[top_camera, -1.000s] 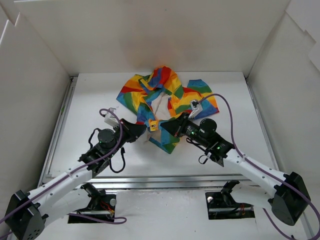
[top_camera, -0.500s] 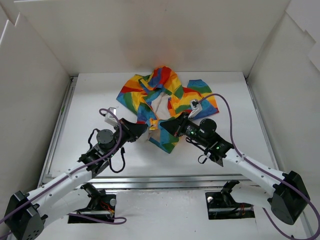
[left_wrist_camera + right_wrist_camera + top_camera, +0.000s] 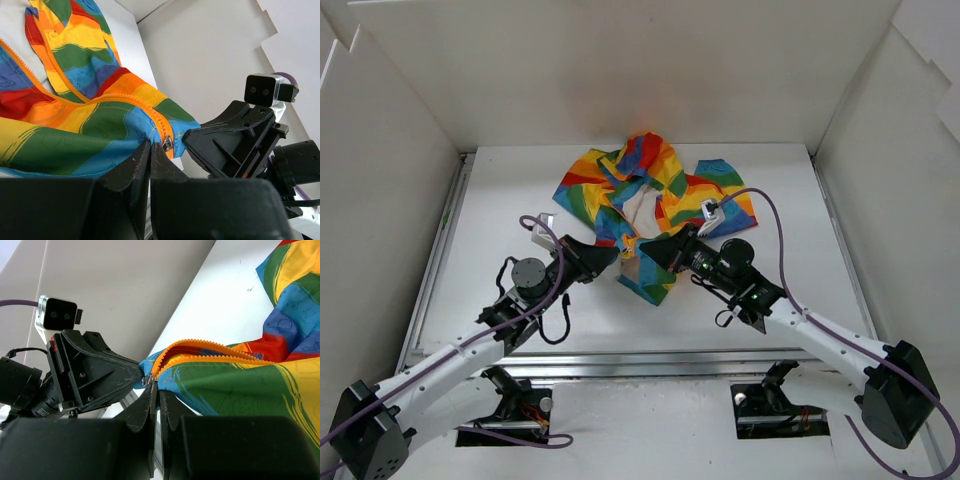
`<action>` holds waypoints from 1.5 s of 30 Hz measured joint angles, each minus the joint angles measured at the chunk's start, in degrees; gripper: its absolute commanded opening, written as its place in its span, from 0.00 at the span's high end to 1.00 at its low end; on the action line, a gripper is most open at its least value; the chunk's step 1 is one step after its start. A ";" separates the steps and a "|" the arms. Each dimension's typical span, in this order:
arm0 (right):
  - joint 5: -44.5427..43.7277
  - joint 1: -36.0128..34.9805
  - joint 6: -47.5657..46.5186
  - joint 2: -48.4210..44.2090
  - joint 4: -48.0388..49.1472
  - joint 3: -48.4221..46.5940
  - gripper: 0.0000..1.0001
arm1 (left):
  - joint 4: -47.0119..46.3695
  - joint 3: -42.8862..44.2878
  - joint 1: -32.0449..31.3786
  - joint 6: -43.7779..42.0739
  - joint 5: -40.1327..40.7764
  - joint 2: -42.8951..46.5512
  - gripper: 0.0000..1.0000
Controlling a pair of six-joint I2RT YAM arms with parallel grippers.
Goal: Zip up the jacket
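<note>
Looking down from above, we find the jacket (image 3: 650, 190) crumpled on the white table (image 3: 500, 200), toward the far wall (image 3: 620, 70). Its rainbow stripes face out and a patch of white lining shows in the middle. Its near corner reaches forward between the 2 arms.

Left gripper (image 3: 613, 256): jaws pressed together with no gap seen, tips nipped onto the blue hem at the bottom of the orange zipper (image 3: 107, 97). In the left wrist view a small metal slider (image 3: 167, 144) sits just beside those tips.

Right gripper (image 3: 646, 250): jaws likewise closed, pinching the same corner from the opposite side, right at the zipper's lower end.

The 2 grippers face each other, tips close together over the near part of the table. In the right wrist view 2 rows of orange teeth run side by side away from the tips. Whether they are meshed, we cannot tell.
</note>
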State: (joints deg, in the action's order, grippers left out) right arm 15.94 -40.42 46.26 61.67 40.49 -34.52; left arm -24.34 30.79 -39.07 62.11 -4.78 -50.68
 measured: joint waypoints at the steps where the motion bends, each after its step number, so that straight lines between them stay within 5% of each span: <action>1: 0.00 0.00 0.04 0.00 0.04 0.04 1.00 | -0.02 0.00 0.00 0.07 -0.09 -0.04 1.00; 26: -5.29 0.39 -4.76 5.31 -1.38 -0.46 1.00 | 1.05 -0.59 -2.25 0.26 -3.67 0.61 1.00; 36: -4.92 1.03 -4.22 -2.89 -0.35 1.86 1.00 | 5.57 -0.59 -2.23 -1.57 3.02 7.56 1.00; 45: -2.56 1.11 -3.17 -3.67 -0.42 2.27 1.00 | 4.57 -0.57 -1.09 -2.12 4.61 3.69 1.00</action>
State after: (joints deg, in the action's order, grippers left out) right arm 13.39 -39.31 43.09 58.00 40.07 -32.25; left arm -19.77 30.22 -40.16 59.99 -0.16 -46.98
